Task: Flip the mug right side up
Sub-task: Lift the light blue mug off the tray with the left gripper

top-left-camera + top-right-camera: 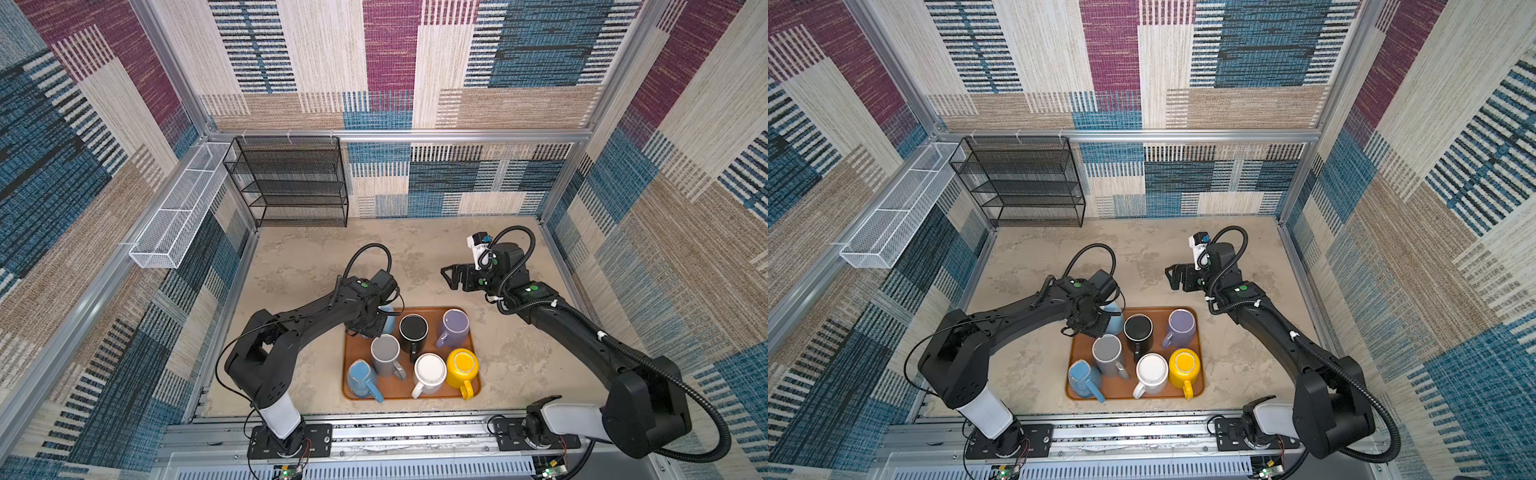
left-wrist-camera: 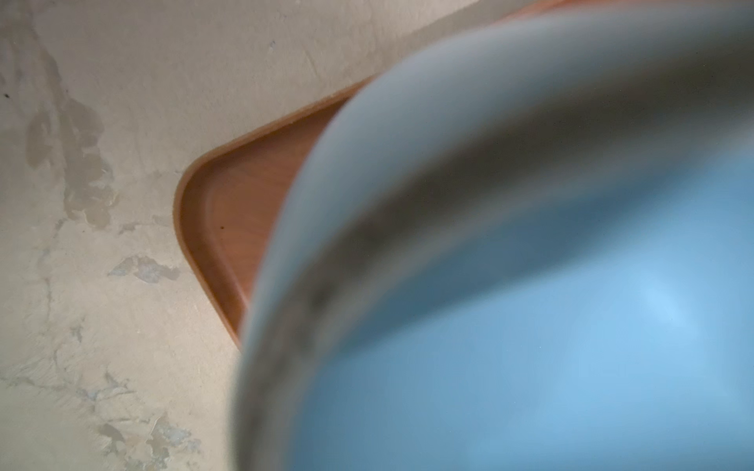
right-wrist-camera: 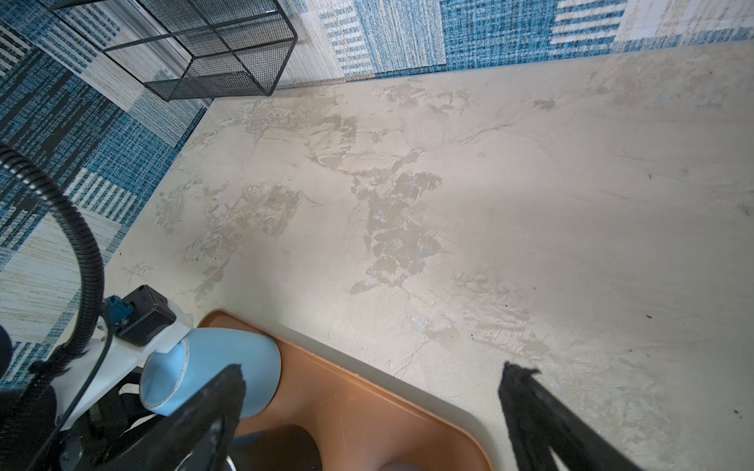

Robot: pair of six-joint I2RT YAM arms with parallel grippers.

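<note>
At the far left corner of the tray (image 3: 367,407), the light blue mug (image 3: 245,350) stood on end, the hidden left fingers part open beside it, the right fingers (image 3: 216,403) spread and idle; judged not yet turned, with uprighting and set-down outstanding.

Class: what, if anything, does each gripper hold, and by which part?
Left gripper is at the light blue mug but holds nothing yet; its fingers are hidden. Right gripper, open, holds nothing.

Pale-blue mug (image 1: 389,319) at corner of tray (image 1: 399,390)
</note>
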